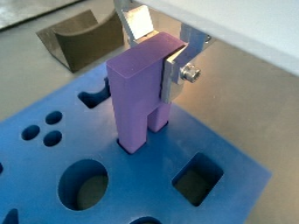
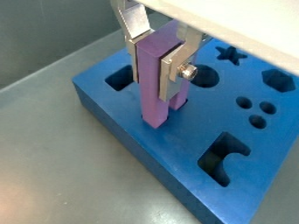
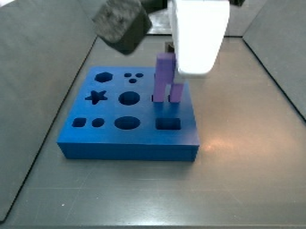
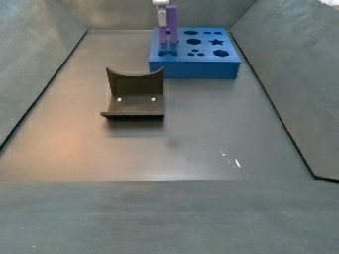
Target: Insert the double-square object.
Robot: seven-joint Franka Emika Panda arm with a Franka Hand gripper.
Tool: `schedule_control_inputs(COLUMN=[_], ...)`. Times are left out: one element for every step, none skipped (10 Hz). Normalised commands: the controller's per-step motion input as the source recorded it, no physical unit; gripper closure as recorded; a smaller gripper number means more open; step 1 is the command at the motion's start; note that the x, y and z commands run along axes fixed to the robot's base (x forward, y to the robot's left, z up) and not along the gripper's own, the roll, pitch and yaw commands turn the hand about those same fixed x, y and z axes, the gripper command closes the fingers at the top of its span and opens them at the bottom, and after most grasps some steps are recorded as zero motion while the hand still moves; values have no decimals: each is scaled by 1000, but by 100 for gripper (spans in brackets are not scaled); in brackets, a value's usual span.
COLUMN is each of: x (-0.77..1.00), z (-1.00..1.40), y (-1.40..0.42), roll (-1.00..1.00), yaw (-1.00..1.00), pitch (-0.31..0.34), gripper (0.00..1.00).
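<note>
you see the gripper point(image 1: 162, 54) above the blue block point(image 1: 70, 166), fingers point(image 1: 177, 70) clamped on the upright purple double-square object point(image 1: 142, 92), whose lower end meets the block.

Blue block under the jaws, olive holder well apart from them

The blue block point(image 1: 35, 162) point(image 2: 271, 150) point(image 3: 143, 139) point(image 4: 212, 67) lies flat on the grey metal floor point(image 4: 199, 149), directly below the jaws of the gripper point(image 1: 158, 52) point(image 2: 158, 48). Its top face carries shaped holes: a square hole point(image 1: 197, 178) and a large round hole point(image 1: 84, 184) near the jaws, a cluster of three small round holes point(image 1: 45, 127) a little further off, and a star hole point(image 2: 229, 55) point(image 3: 99, 97) well to one side. The dark olive curved holder point(image 1: 76, 39) point(image 4: 133, 96) stands on the floor apart from the block, far from the jaws, its hollow facing up.
</note>
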Motion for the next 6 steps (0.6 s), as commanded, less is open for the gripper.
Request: schedule_control_inputs(x=[-131,-14,0,0,20,0], z=[-731,-734,-580,-400,-146,0], y=[0,97,246,369,180,94], roll=[-90,-77,-94,-134,-107,-94], yaw=[-23,0,-34,-186,-180,-14], pitch=[-229,-234,-131,-47,0,-17], gripper=[100,100,100,100,100,100])
